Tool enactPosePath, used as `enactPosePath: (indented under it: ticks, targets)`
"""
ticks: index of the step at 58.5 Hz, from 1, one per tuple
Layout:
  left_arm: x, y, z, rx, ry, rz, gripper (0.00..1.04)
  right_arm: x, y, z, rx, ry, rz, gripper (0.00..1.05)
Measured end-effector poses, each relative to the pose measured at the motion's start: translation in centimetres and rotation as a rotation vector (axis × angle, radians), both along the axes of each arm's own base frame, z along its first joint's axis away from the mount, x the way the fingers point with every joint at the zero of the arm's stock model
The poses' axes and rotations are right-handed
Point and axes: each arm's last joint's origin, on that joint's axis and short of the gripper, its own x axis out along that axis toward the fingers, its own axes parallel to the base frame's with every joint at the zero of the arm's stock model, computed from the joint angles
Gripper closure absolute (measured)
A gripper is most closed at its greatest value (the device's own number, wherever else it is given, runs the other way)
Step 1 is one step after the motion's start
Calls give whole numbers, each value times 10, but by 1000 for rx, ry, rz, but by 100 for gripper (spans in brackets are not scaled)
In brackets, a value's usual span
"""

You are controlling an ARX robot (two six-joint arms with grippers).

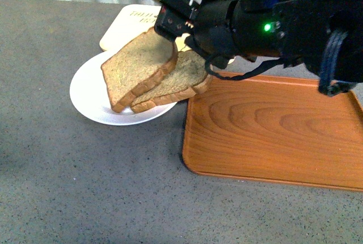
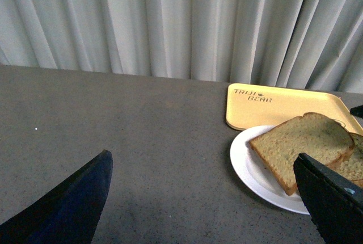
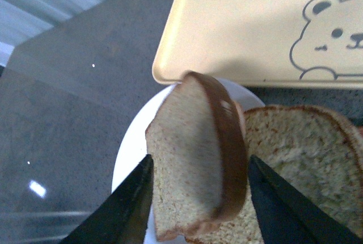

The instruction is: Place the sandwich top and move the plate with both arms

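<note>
— Where's the top [image 1: 139, 65]?
— Between the right claw's [image 3: 200, 162] open fingers [image 3: 130, 210], tilted. Its end away from the claw rests on the plate [image 1: 91, 93], overlapping the other slice [image 1: 181, 76].
— The left claw [image 2: 202, 159]?
— Spread wide, empty, the plate near one finger.

Right claw [image 3: 199, 164] is kinda boxed in: yellow tray [image 3: 255, 28] just past it, wooden tray [image 1: 272, 130] beside, bare table [image 1: 68, 170] opposite is open.
</note>
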Motion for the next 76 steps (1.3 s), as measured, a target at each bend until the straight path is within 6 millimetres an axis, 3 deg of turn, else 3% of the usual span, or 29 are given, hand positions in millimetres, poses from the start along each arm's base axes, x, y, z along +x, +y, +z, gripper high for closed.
enactPosePath:
  ticks: [10,11,14,17,22,35,38,39,43,49,55,65,76]
  targets:
    - [0,0,0,0,0,0,9,-12,-34,29,-75,-138,-146,19]
    - [0,0,0,0,0,0,9,-14,-36,31,-93,-165,-169,20]
    - [0,0,0,0,0,-1,9,-26,-52,41,-190,-318,-308,29]
    - [0,0,0,0,0,0,9,-51,-78,49,-325,-450,-405,41]
    - [0,0,0,0,0,0,9,-82,-111,53,-450,-522,-435,60]
    - [0,0,0,-1,0,-1,9,-127,-148,31,-539,-494,-396,101]
    - [0,-1,0,-75,137,-126,9,-135,-154,31,-543,-504,-393,103]
    - [2,-2,2,-183,279,-214,9,-139,-157,31,-544,-507,-397,103]
    - [22,-9,14,-411,477,-368,9,-151,-163,29,-545,-509,-391,103]
    - [60,-13,26,-542,508,-371,9,-167,-173,24,-553,-498,-398,103]
    - [93,-13,23,-628,525,-345,9,-177,-178,18,-547,-512,-402,103]
    - [151,-13,-2,-784,575,-268,9,-192,-184,13,-551,-497,-392,103]
    - [185,-14,-40,-883,635,-190,9,-206,-197,13,-551,-496,-399,103]
